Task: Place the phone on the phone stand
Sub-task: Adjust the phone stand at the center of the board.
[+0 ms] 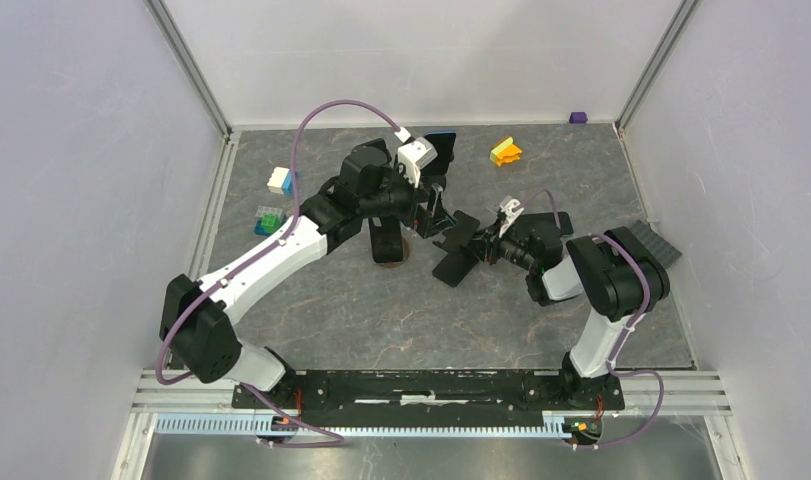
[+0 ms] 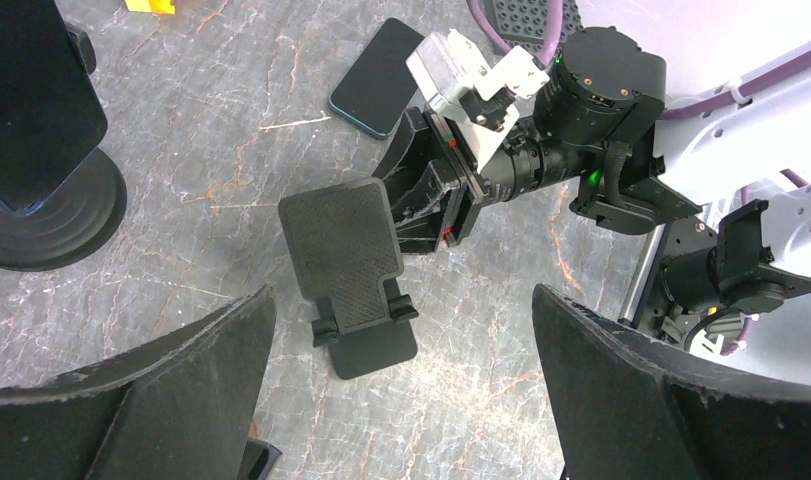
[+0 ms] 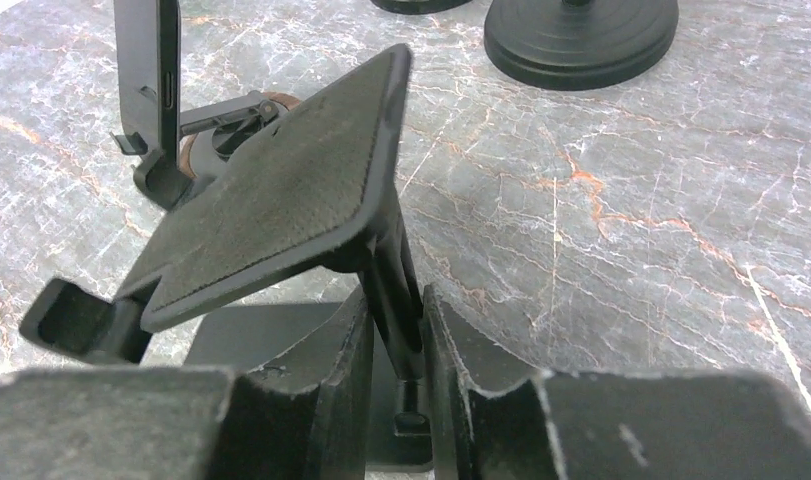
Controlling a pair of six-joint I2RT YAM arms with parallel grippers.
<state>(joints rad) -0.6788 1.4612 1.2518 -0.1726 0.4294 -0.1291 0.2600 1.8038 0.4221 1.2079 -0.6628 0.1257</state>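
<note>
**Right gripper pinches the stand's neck; phone lies flat behind a crowded wrist**

The right gripper (image 3: 396,310) is closed on the rear neck of the phone stand (image 3: 281,190), with 1 finger against each side. The stand's base sits on the marble table (image 2: 181,130) and its ribbed plate tilts back. The phone (image 2: 378,78) lies face up on the table, beyond the stand and just beside the right wrist camera, not on the stand.

The likeliest trouble is a clash between the 2 arms. To reach the phone, the left gripper (image 2: 401,300) would have to pass close over the right wrist. A flat phone on a hard top also gives the fingers little edge to pinch, so it may skid rather than lift. The stand looks light, so any twist from the right gripper could tip or turn it. Its 2 small hooks leave little margin for a phone set down crooked. A round-based stand (image 2: 41,210) nearby further narrows the working room.

The left arm stretches forward to mid-table with its wrist pitched down, and its jaws gape wide above the stand, holding nothing. The right arm is folded, elbow out to its own side. Its forearm runs low and leftward, with the gripper almost level behind the stand.
</note>
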